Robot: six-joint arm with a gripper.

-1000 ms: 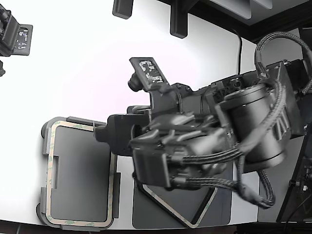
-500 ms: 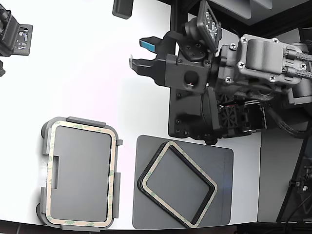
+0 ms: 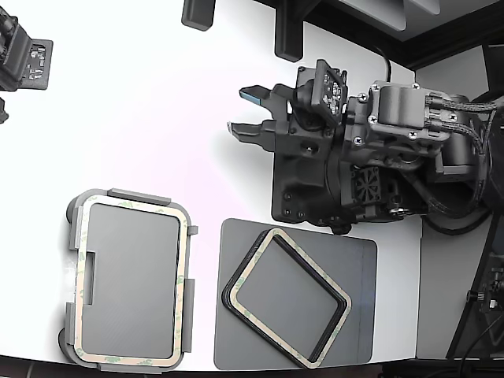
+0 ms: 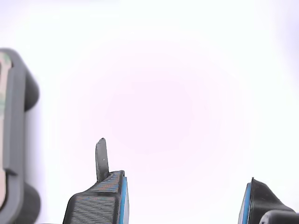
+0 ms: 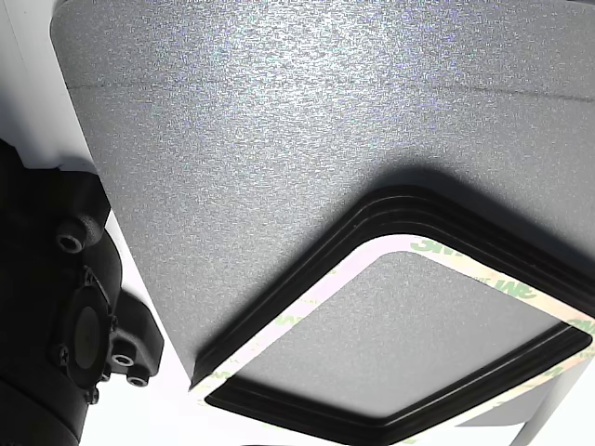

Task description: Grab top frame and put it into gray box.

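The gray box sits at the lower left of the exterior view. The thin beige, green-mottled top frame lies flat in it, following its rim. My gripper is open and empty, up over bare white table, well away from the box toward the exterior view's upper right. In the wrist view my gripper shows two spread blue-padded fingers with nothing between them. An edge of the gray box with a sliver of the frame shows off to one side.
A pile of black-edged frames lies tilted on a darker gray mat at the lower middle, also in the other view. The arm's black body hangs above the mat. Black fixtures stand at the table's upper left.
One second ago the arm reached low over the box and the pile. It has since swung up and away toward the exterior view's upper right, leaving the frame in the box.
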